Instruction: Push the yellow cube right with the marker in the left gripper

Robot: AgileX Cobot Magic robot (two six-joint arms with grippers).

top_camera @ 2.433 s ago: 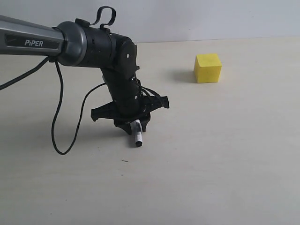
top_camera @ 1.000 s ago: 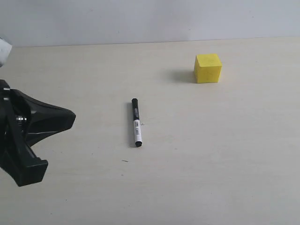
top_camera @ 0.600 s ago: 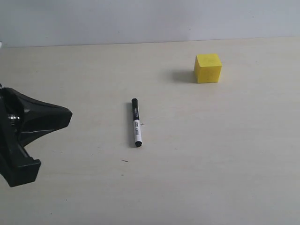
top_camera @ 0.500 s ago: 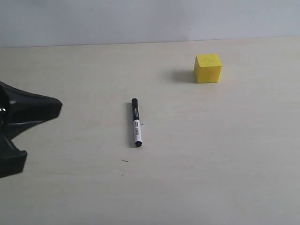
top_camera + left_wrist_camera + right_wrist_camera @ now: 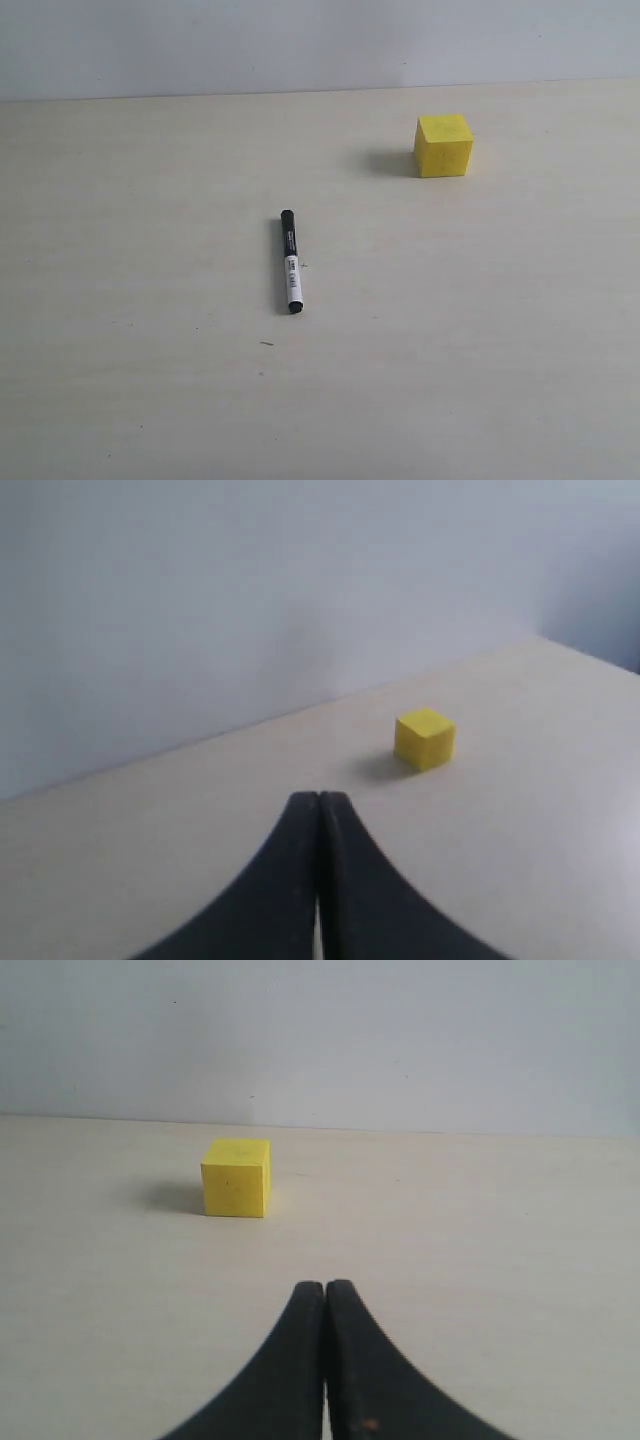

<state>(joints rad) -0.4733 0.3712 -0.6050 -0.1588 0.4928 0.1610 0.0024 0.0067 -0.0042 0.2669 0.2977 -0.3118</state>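
The marker [image 5: 290, 262] lies flat on the table near the middle of the exterior view, black cap toward the far side, held by nothing. The yellow cube [image 5: 443, 145] stands at the back right, well apart from the marker; it also shows in the left wrist view [image 5: 424, 738] and the right wrist view [image 5: 237, 1177]. Neither arm appears in the exterior view. My left gripper [image 5: 318, 798] is shut with nothing between its fingers, the cube far ahead of it. My right gripper [image 5: 325, 1286] is shut too, empty, with the cube ahead.
The pale beige table [image 5: 480, 350] runs back to a plain light wall [image 5: 300, 45]. Nothing else lies on it besides the marker and the cube.
The left gripper, which stood over the marker 2.4 s ago, left it lying on the table and drew back off the left edge of the exterior view. Marker and cube have not moved.
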